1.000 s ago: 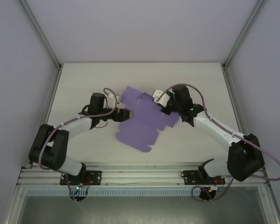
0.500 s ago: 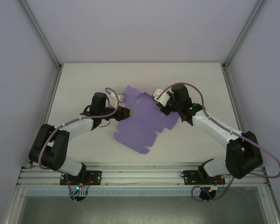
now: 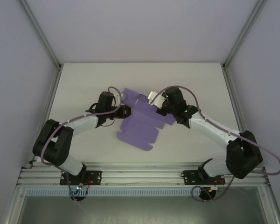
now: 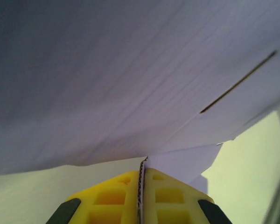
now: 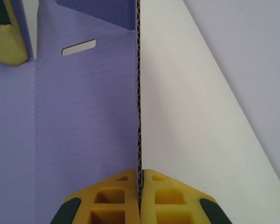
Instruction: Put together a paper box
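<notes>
The paper box [image 3: 142, 122] is a flat purple die-cut sheet with flaps, in the middle of the white table. My left gripper [image 3: 125, 111] is at the sheet's left edge and my right gripper [image 3: 159, 106] at its upper right edge. In the left wrist view the yellow fingers [image 4: 116, 196] are shut on the card's edge, and the purple sheet [image 4: 130, 79] spreads above them with a slot [image 4: 238, 81] cut in it. In the right wrist view the yellow fingers [image 5: 165, 193] are shut on the card's corrugated edge [image 5: 139, 116]. The purple face [image 5: 84, 121] lies to the left. The left gripper's yellow pad [image 5: 7, 39] shows at the top left.
The white table [image 3: 84, 84] is bounded by light walls and aluminium posts on the left, right and far sides. A metal rail [image 3: 140, 175] with both arm bases runs along the near edge. Bare table surface surrounds the sheet.
My left gripper has closed on the sheet's left edge and moved slightly right and away. The right gripper, still shut on the card, has hardly moved, and the sheet is about where it was.
</notes>
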`<act>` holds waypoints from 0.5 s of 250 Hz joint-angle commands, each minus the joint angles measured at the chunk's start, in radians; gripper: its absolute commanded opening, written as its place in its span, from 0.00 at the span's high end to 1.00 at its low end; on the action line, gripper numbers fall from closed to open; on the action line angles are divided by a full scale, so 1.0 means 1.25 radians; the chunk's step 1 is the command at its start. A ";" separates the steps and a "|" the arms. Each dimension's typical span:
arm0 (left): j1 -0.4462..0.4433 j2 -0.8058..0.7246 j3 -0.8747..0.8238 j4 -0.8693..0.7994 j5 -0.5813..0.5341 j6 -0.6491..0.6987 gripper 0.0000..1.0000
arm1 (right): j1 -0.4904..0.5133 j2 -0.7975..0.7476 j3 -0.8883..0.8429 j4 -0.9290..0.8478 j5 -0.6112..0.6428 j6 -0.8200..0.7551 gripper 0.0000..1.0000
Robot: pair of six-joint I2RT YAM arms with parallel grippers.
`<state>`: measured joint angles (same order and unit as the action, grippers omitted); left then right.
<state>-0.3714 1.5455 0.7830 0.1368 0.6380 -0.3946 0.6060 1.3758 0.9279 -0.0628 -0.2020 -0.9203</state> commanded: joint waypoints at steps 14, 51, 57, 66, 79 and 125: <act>-0.072 -0.008 0.054 -0.093 -0.179 0.088 0.92 | 0.041 0.018 0.000 0.002 0.040 -0.028 1.00; -0.075 -0.013 0.067 -0.156 -0.239 0.117 0.86 | 0.039 0.020 -0.010 0.011 0.100 -0.053 1.00; -0.075 -0.016 0.067 -0.161 -0.243 0.119 0.83 | 0.038 0.020 -0.012 0.007 0.104 -0.056 1.00; -0.076 -0.021 0.063 -0.166 -0.255 0.119 0.77 | 0.038 0.021 -0.014 0.006 0.109 -0.057 1.00; -0.075 -0.032 0.058 -0.172 -0.277 0.120 0.63 | 0.035 0.019 -0.016 0.006 0.108 -0.057 1.00; -0.050 -0.105 0.003 -0.164 -0.407 0.095 0.26 | 0.020 -0.002 -0.038 0.030 0.065 -0.041 1.00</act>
<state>-0.4625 1.4921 0.8234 -0.0437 0.2771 -0.2672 0.6441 1.3933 0.9062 -0.0586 -0.0959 -0.9741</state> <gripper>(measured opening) 0.650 0.042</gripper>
